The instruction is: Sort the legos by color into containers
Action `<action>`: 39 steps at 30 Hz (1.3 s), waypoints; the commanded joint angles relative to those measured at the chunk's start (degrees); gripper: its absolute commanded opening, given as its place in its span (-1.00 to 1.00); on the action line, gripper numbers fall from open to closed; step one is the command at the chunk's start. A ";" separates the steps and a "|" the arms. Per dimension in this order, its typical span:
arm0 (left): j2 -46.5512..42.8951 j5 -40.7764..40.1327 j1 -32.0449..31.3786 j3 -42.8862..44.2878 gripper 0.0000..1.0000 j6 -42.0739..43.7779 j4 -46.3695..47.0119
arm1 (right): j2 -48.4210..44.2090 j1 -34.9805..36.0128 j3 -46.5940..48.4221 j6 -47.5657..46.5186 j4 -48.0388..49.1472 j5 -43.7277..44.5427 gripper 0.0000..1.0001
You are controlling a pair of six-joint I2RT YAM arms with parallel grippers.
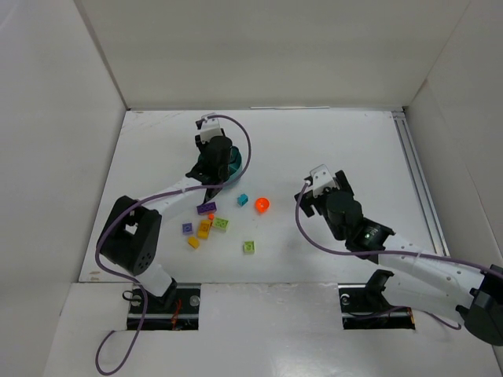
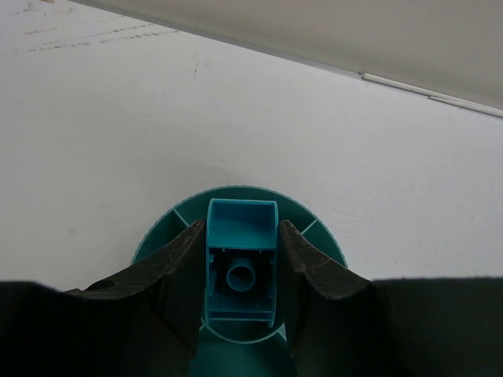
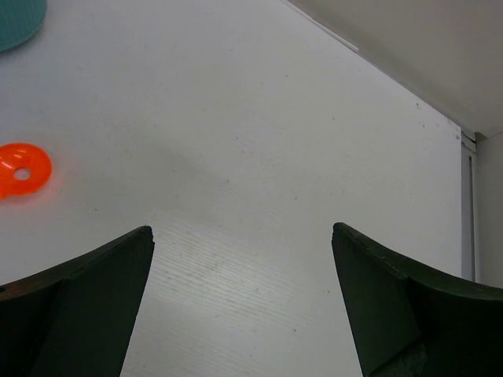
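Teal brick (image 2: 241,271) sits centre-bottom of the left wrist view, pinched between the fingers of the left hand (image 2: 241,228), with its hollow underside and tube facing the camera. Directly beneath is the teal dish (image 2: 236,191); its rim and two dividers show on either side of the fingers. The brick is probably held there for a drop. Which compartment lies under it cannot be told, since brick and fingers hide the floor.

Right wrist view: right hand (image 3: 241,232) has its fingers wide apart with nothing between them, over bare surface (image 3: 259,141). Orange-red round piece (image 3: 23,169) lies at the left edge, and a corner of the dish shows upper left. The hand appears to be waiting clear of the left arm.

Top view adds what the wrist cameras miss. Loose legos lie mid-frame, below the dish: purple brick (image 1: 207,208), lime green brick (image 1: 222,224), yellow brick (image 1: 193,243), second teal brick (image 1: 243,199). The left arm covers most of the dish here, so the held brick is unseen.
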 commanded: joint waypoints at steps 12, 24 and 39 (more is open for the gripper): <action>1.41 -2.28 0.18 -0.53 -0.44 -1.28 5.33 | -1.92 0.33 2.71 -0.02 1.18 -0.88 0.98; -2.97 -2.01 0.18 -1.67 0.23 -1.98 3.57 | -1.32 0.33 2.80 -1.34 0.65 -3.69 0.98; -21.78 8.53 -1.40 0.79 1.00 -11.02 -21.81 | 22.58 0.33 16.32 -9.08 3.54 -30.11 0.98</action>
